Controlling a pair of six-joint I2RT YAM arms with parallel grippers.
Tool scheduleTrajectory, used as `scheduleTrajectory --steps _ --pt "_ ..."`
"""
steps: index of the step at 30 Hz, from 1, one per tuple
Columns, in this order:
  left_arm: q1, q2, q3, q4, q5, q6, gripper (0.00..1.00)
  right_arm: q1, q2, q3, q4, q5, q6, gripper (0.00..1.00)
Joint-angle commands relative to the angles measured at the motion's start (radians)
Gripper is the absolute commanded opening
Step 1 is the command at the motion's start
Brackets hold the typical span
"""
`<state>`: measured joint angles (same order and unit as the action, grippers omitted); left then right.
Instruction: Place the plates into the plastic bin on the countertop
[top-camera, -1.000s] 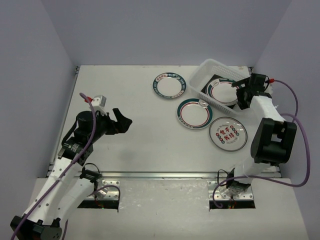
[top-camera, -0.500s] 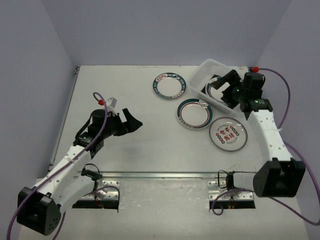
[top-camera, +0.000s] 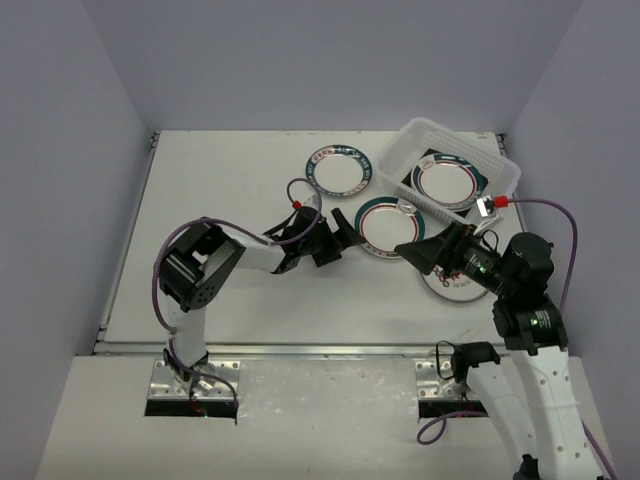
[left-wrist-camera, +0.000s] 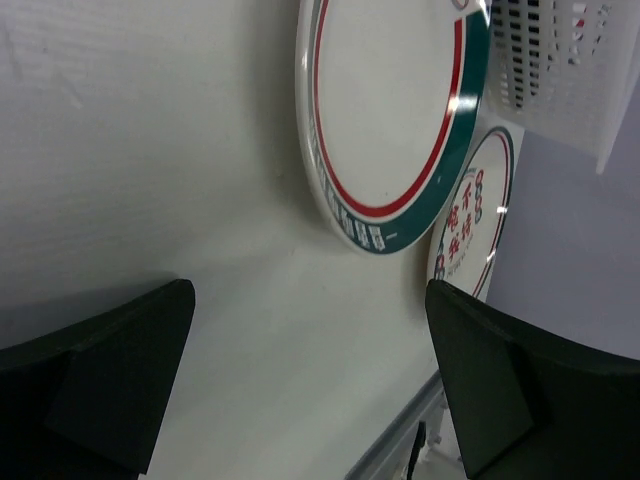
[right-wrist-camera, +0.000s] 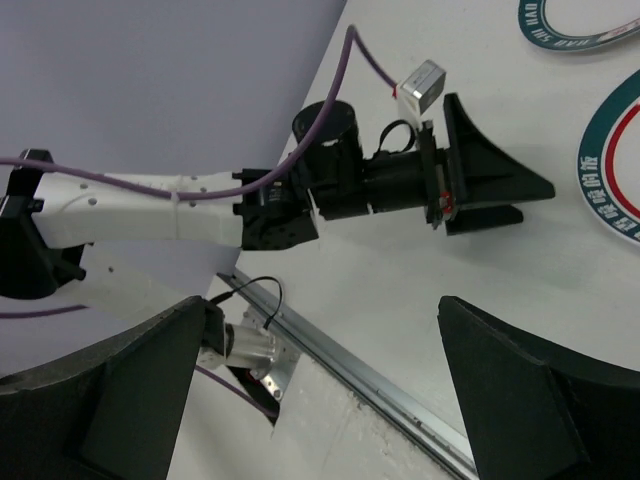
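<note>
The plastic bin (top-camera: 412, 148) stands at the back right of the countertop (top-camera: 230, 180) with a white plate (top-camera: 445, 182) inside. A ringed plate (top-camera: 338, 170) lies left of the bin. A teal-and-red ringed plate (top-camera: 388, 227) lies in front of it and also shows in the left wrist view (left-wrist-camera: 390, 110). A red-character plate (top-camera: 462, 282) (left-wrist-camera: 470, 220) is partly hidden under my right gripper (top-camera: 415, 252) (right-wrist-camera: 330, 400), which is open, empty and points left. My left gripper (top-camera: 345, 238) (left-wrist-camera: 310, 390) is open and empty, low beside the teal-ringed plate's left edge.
The metal front edge (top-camera: 330, 349) runs along the near side, also in the right wrist view (right-wrist-camera: 360, 365). The right wrist view shows the left gripper (right-wrist-camera: 480, 180) and its white arm (right-wrist-camera: 130, 215). Walls close in the table on three sides.
My left arm has swung right across the countertop to the teal-ringed plate. My right arm has drawn back from the bin and now hovers over the red-character plate, pointing left.
</note>
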<state>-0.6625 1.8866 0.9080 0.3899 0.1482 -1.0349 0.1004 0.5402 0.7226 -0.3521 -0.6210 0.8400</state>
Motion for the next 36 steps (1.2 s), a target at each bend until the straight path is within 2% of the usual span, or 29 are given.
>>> scheduleTrajectory --steps 1,3,8,9,12,13,15,17,19,21,22,24,26,29,30,32,36 --pt "-0.012 0.175 0.131 0.072 -0.022 -0.167 0.94 -0.004 -0.089 -0.027 -0.085 -0.019 -0.046 0.99" --pt "-0.015 0.232 0.176 0.031 -0.055 -0.213 0.90 -0.004 -0.125 -0.035 -0.109 -0.011 -0.048 0.99" --pt "-0.019 0.311 0.281 -0.088 -0.099 -0.229 0.61 -0.004 -0.167 -0.035 -0.141 -0.003 -0.065 0.99" --pt "-0.018 0.324 0.288 -0.094 -0.101 -0.230 0.54 -0.004 -0.170 -0.033 -0.146 0.001 -0.067 0.99" --pt "-0.017 0.338 0.306 -0.130 -0.119 -0.238 0.12 -0.004 -0.180 -0.025 -0.149 0.014 -0.072 0.99" --pt "-0.017 0.327 0.295 -0.125 -0.120 -0.238 0.11 -0.004 -0.178 -0.025 -0.148 0.014 -0.073 0.99" --pt "-0.016 0.254 0.219 -0.094 -0.139 -0.240 0.02 -0.004 -0.173 -0.030 -0.147 0.021 -0.082 0.99" --pt "-0.016 0.187 0.158 -0.071 -0.177 -0.228 0.00 -0.004 -0.164 -0.053 -0.139 0.028 -0.087 0.99" --pt "-0.017 0.033 0.024 -0.021 -0.266 -0.191 0.00 -0.004 -0.139 -0.099 -0.115 0.037 -0.093 0.99" --pt "-0.018 -0.131 -0.117 0.043 -0.271 -0.119 0.00 -0.004 -0.098 -0.150 -0.054 0.010 -0.083 0.99" --pt "-0.018 -0.230 -0.207 0.098 -0.253 -0.071 0.00 -0.004 -0.075 -0.179 -0.002 -0.015 -0.079 0.99" --pt "-0.012 -0.324 -0.283 0.140 -0.190 -0.011 0.00 -0.004 -0.025 -0.225 0.058 -0.046 -0.073 0.99" --pt "-0.010 -0.476 -0.393 0.156 -0.072 0.054 0.00 -0.004 0.063 -0.281 0.180 -0.081 -0.091 0.99" --pt "0.001 -0.627 -0.522 0.205 0.043 0.041 0.00 -0.004 0.173 -0.288 0.225 -0.036 -0.160 0.99" --pt "0.009 -0.630 -0.524 0.205 0.076 0.041 0.00 -0.004 0.175 -0.280 0.225 -0.028 -0.162 0.99" --pt "0.032 -0.734 -0.579 0.190 0.149 0.041 0.00 -0.004 0.257 -0.258 0.225 -0.016 -0.221 0.99" --pt "0.039 -0.849 -0.602 0.153 0.228 0.048 0.00 -0.001 0.349 -0.261 0.295 -0.150 -0.194 0.89"
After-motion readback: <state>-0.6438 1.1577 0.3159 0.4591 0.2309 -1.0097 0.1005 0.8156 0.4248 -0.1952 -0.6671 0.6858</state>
